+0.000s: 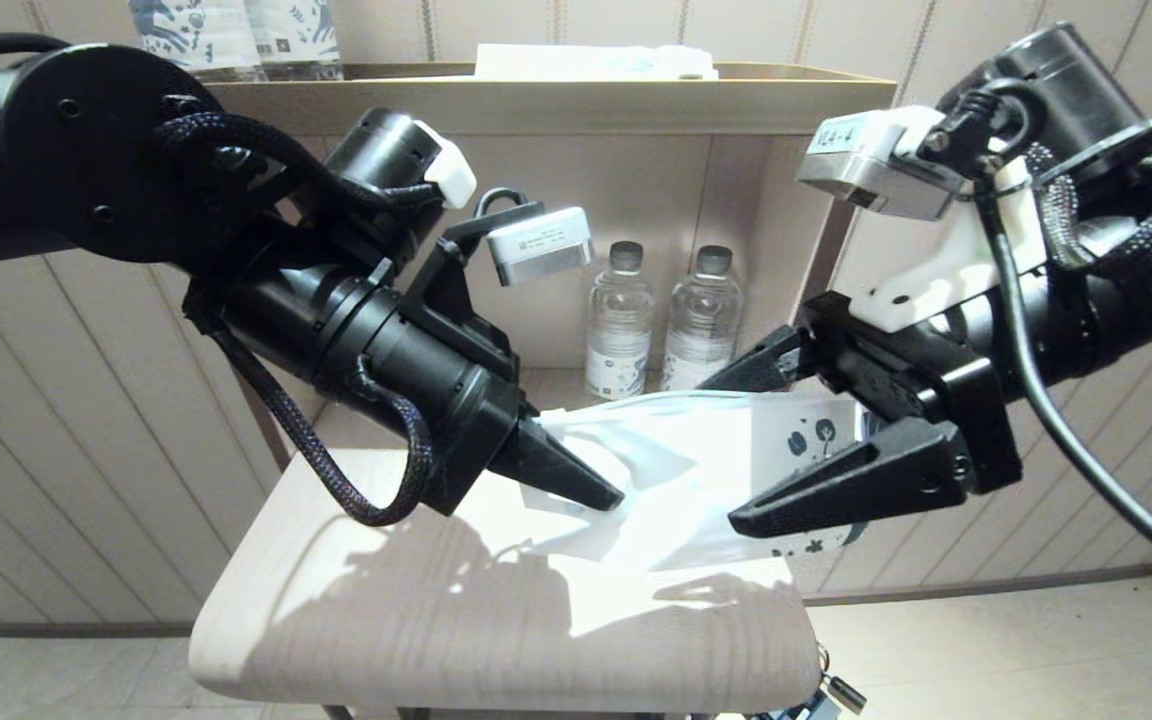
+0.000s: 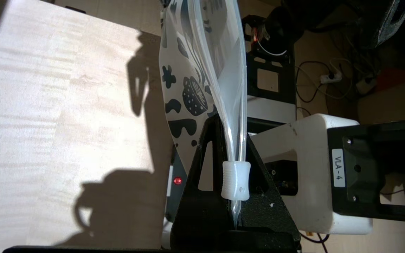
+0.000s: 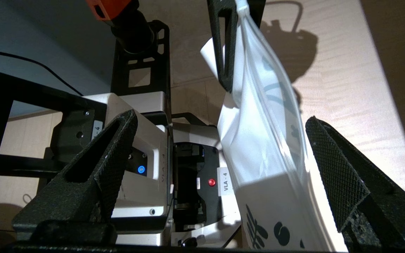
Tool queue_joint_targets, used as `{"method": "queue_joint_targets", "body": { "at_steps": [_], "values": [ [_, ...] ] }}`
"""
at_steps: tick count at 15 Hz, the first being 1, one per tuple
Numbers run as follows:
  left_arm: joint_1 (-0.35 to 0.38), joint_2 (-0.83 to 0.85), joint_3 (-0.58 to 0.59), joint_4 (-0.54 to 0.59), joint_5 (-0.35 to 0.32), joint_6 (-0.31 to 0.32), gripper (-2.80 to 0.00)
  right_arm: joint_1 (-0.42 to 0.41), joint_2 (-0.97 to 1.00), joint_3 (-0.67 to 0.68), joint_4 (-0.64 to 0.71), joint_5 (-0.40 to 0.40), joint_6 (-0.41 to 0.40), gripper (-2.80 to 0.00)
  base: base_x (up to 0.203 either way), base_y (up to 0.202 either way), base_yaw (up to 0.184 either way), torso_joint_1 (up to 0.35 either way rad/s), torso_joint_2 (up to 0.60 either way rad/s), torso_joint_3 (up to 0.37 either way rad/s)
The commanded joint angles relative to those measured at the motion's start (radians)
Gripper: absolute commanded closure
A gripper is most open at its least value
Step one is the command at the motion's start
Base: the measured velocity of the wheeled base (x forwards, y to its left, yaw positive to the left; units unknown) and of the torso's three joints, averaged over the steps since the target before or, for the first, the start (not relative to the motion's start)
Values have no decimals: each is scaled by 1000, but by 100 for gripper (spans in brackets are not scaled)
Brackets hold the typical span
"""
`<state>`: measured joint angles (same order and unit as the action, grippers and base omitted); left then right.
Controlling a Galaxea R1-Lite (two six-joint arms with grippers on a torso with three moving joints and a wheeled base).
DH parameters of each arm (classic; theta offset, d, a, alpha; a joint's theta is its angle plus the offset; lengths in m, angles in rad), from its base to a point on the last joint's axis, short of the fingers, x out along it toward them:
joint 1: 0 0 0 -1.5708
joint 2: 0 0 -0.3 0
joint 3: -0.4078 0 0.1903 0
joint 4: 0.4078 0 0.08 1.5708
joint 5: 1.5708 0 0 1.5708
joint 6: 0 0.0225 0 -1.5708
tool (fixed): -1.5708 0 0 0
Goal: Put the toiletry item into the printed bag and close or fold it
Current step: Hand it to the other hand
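Observation:
The printed bag (image 1: 696,470) hangs flat just above the table, a white pouch with dark leaf print at its right end. My left gripper (image 1: 601,495) is shut on its left end, pinching the top strip beside a small white slider (image 2: 236,181). My right gripper (image 1: 776,440) stands open around the printed end; the bag (image 3: 269,147) passes between its fingers (image 3: 114,140), closer to the one on the table side. In the left wrist view the bag (image 2: 195,70) stretches away from the left gripper (image 2: 232,130). The toiletry item is hidden.
Below the bag is a pale wooden table (image 1: 496,620). Behind it a shelf niche holds two water bottles (image 1: 619,320). On the shelf top stand blue-printed bottles (image 1: 236,35) and a flat pale packet (image 1: 586,60). Panelled wall lies on both sides.

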<state>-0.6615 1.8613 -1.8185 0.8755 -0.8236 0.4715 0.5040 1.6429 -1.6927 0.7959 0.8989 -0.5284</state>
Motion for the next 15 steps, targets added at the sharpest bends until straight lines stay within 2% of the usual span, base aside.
{"method": "queue_joint_targets", "body": {
  "at_steps": [1,7,10,11,12,13,15],
  "values": [
    [3,-2,-4,5,-5,4,0,-5,-24,27,5,2,-13,-280,0,0,0,0,0,0],
    [14,-5,-8,19,-5,18,0,-72,-18,65,9,-78,-86,-280,0,0,0,0,0,0],
    [16,1,-10,17,-5,19,0,-85,-12,65,11,-88,-94,-280,0,0,0,0,0,0],
    [16,3,-12,17,-5,19,0,-85,-13,66,11,-89,-98,-31,0,0,0,0,0,0],
    [17,6,-16,17,-5,19,0,-85,-14,70,11,-89,-108,0,0,0,0,0,0,0],
    [16,7,-18,19,-5,19,0,-85,-15,77,8,-90,-113,-280,0,0,0,0,0,0],
    [17,7,-19,19,-3,19,0,-84,-15,77,11,-90,-113,-280,0,0,0,0,0,0]
  ]
}}
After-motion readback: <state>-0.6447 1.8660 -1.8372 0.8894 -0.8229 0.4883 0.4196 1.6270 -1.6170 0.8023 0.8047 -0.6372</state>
